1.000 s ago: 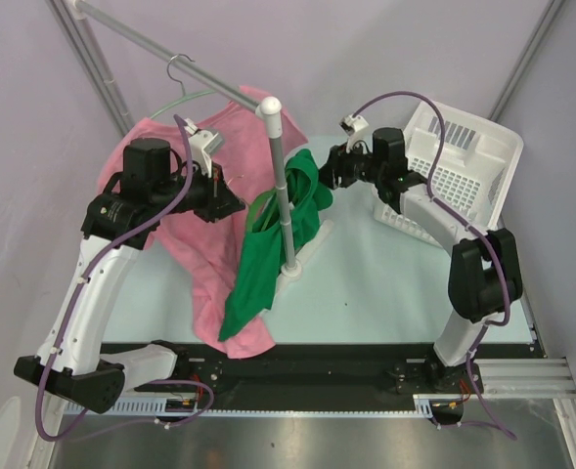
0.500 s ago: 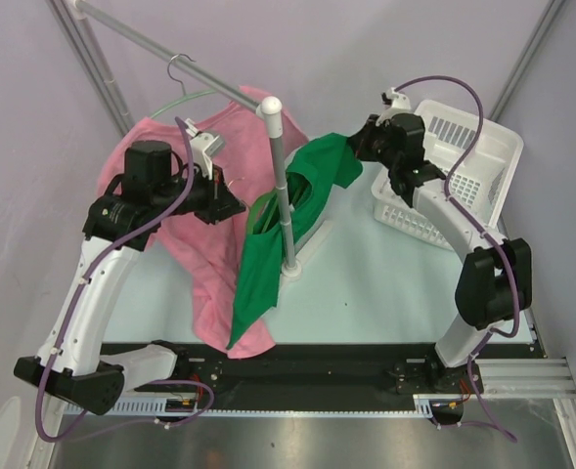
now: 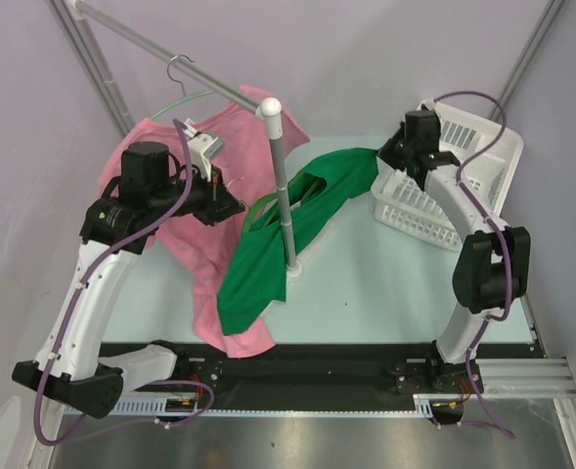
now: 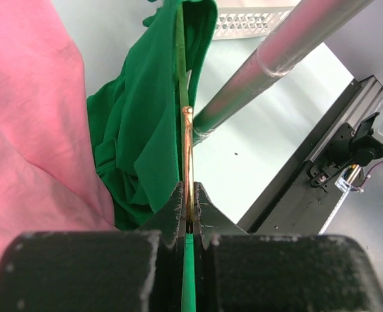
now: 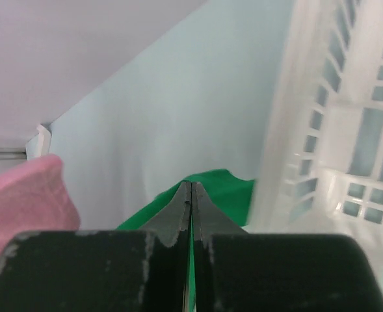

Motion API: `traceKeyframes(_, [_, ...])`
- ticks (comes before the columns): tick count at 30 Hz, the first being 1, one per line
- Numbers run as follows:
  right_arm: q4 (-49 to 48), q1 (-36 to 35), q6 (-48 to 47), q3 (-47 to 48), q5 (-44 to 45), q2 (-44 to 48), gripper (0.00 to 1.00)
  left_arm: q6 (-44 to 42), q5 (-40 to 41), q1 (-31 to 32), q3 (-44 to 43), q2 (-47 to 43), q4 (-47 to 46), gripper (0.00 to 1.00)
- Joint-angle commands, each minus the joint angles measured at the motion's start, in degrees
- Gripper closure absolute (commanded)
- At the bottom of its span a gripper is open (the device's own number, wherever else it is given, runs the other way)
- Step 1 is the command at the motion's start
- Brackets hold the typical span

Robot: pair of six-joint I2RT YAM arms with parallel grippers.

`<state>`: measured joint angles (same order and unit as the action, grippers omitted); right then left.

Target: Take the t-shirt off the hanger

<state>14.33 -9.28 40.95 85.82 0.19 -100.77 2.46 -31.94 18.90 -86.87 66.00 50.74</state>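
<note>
Apparently poised beside the basket [image 3: 483, 171], right pincer [image 5: 190, 186] clamps green t-shirt [image 3: 327, 193].

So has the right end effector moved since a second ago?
Yes. The right end effector has moved right, away from the upright pole, up to the white laundry basket, dragging the green t-shirt along.

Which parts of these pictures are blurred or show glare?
Right wrist view: the basket is smeared and the green shirt is soft. Left wrist view: the hanger is sharp; the pole carries a bright streak. Top view: even light, all sharp.
</note>
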Motion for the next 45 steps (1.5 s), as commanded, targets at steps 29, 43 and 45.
traceKeyframes(29, [-23.3, -0.02, -34.68, -7.95, -43.95, 11.13, 0.14, -1.76, -0.66, 0.26, -2.6, -3.24, 1.38, 1.0])
traceKeyframes(43, [-17.84, -12.43, -57.38, -5.49, -34.2, 6.03, 0.16, -1.67, -2.24, 0.26, -2.17, -2.98, 1.29, 1.0])
traceKeyframes(45, [-18.46, -12.96, -57.3, -4.71, -33.06, 5.33, 0.26, -1.67, -2.77, 0.26, -1.99, -2.72, 1.29, 1.0])
